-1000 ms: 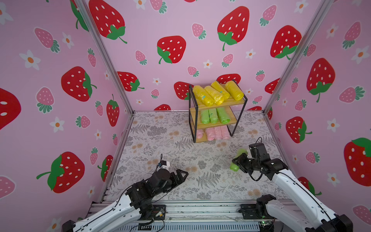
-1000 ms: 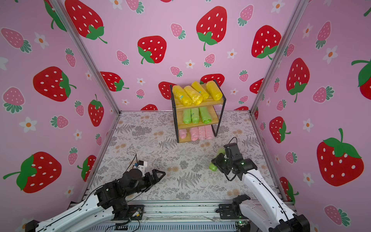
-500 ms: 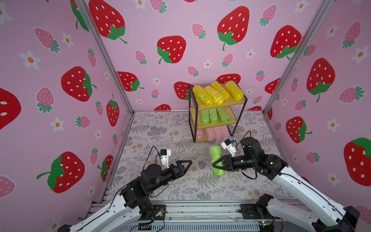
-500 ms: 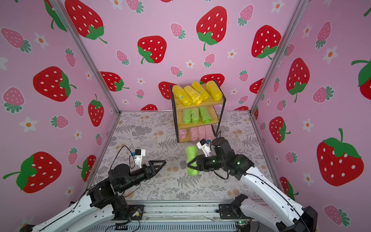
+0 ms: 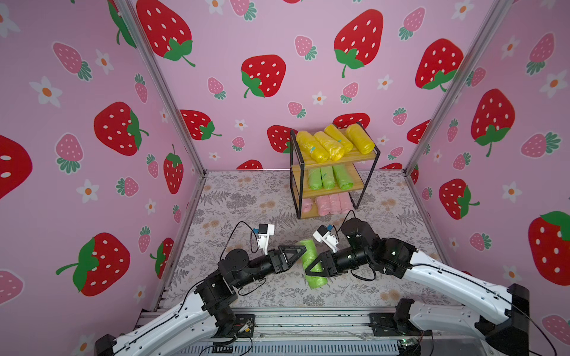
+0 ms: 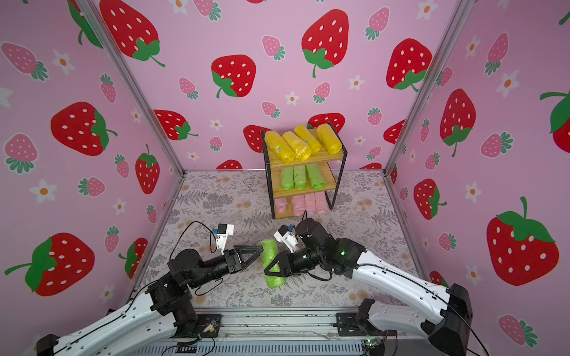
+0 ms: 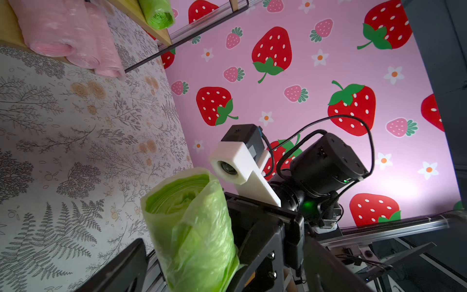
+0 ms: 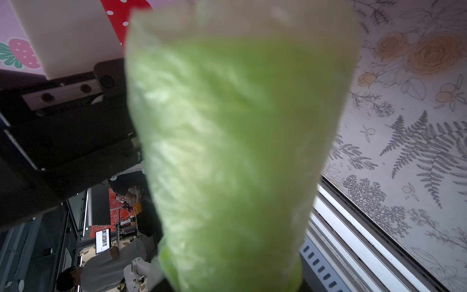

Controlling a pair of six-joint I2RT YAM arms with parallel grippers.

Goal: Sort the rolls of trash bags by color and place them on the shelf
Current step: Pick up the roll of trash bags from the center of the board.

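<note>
A light green roll [image 5: 309, 252] sits in the lower centre of both top views [image 6: 269, 249], running roughly up and down the frame with a slight lean. The right end effector [image 5: 310, 267] reaches in from the right and is clamped narrowly across its middle, so both ends of the roll stick out past the black fingers. In the right wrist view the same roll [image 8: 232, 139] fills the middle of the frame, blurred. In the left wrist view it [image 7: 192, 227] shows a layered open end at the lower centre.

The left end effector [image 5: 300, 251] comes in from the left with its jaws spread wide and empty. Its tip reaches the upper part of the roll, but whether it touches cannot be told.

Under both arms lies the worktop [image 5: 246, 200], covered in a grey fern and flower print.

Above and right of centre, against the back wall, stands the shelf [image 5: 300, 185]. Four yellow rolls [image 5: 330, 145] lie on its top board, three green rolls [image 5: 327, 178] on the middle board, and four pink rolls [image 5: 327, 203] on the bottom board, one of them set a little apart to the left.
</note>
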